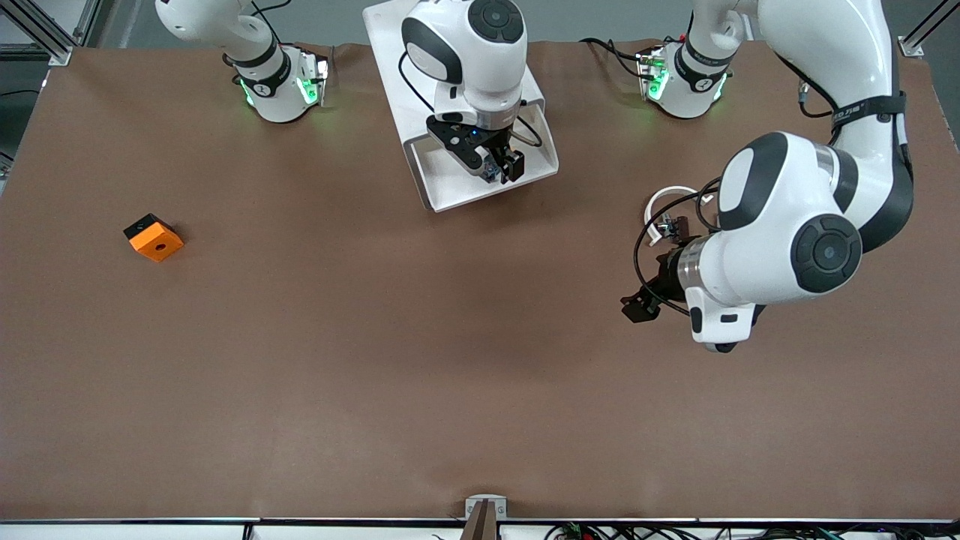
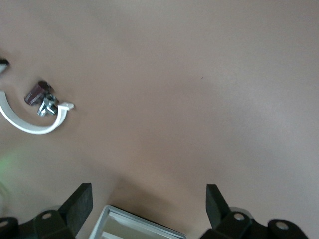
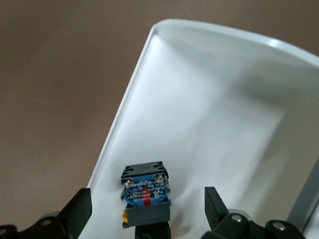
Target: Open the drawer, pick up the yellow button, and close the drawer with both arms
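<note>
The white drawer stands pulled open from its white case, between the two arm bases. The button, with a blue-and-black body and a bit of yellow at its cap end, lies in the drawer near a side wall. In the front view the button is a small bluish spot. My right gripper is down in the drawer, open, with its fingers on either side of the button, not touching it. My left gripper hangs open and empty over bare table toward the left arm's end.
An orange square block with a hole lies toward the right arm's end. A white ring and a small dark clip piece lie beside the left gripper; both show in the left wrist view. A pale rimmed corner shows between the left fingers.
</note>
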Motion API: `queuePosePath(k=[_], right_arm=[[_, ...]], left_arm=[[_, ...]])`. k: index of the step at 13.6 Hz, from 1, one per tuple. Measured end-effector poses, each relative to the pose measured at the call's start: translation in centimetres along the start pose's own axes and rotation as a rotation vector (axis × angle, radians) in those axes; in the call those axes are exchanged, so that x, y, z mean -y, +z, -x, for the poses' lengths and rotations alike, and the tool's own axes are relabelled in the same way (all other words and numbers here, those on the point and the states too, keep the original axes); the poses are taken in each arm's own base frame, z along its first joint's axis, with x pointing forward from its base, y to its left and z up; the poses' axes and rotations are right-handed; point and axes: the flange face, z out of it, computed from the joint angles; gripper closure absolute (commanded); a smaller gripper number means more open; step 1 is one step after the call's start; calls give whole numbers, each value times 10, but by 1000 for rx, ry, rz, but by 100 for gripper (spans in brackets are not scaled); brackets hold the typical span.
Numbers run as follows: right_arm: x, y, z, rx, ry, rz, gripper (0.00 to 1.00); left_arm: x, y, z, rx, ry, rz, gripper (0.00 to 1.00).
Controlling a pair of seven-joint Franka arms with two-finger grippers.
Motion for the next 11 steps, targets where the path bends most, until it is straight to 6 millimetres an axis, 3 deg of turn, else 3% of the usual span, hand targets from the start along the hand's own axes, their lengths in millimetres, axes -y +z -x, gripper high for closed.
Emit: queuePosePath(k=[2, 4, 5, 11], right_arm=[[0, 3, 1, -2, -1, 0, 36], [0, 4, 1, -3, -1, 2, 91], [0, 4, 1, -3, -1, 2, 100], [-1, 3, 5, -5, -47, -1, 100]], left_arm=[[1, -7, 5, -33, 45, -8, 0], [-1, -9, 15, -58, 90, -19, 0], [-3, -9, 19, -63, 104, -17, 0], [-26, -4, 48, -110, 179, 48, 0]])
